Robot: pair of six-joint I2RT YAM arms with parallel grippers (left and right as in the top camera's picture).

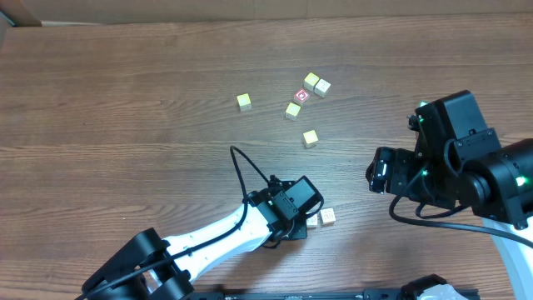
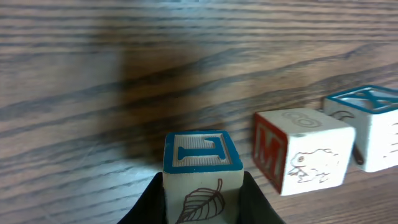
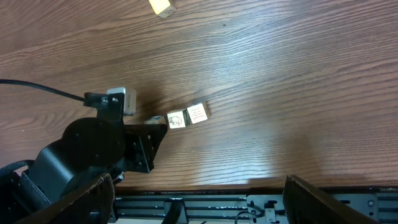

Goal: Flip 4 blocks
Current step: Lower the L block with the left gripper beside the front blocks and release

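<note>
Left gripper (image 2: 203, 202) is clamping the leaf block (image 2: 203, 163); it should be lifting before rolling, clearing the M block (image 2: 305, 155) (just beside); right gripper (image 3: 199, 186) is gaping empty.

Soft, even light covers the table (image 1: 125, 100), without glare. Just beyond the left gripper (image 2: 203, 186) a dim, blurry shadow (image 2: 155, 93) darkens the wood; the block (image 2: 203, 165) between its fingers (image 2: 149, 205) looks sharp, farther wood softer.
</note>
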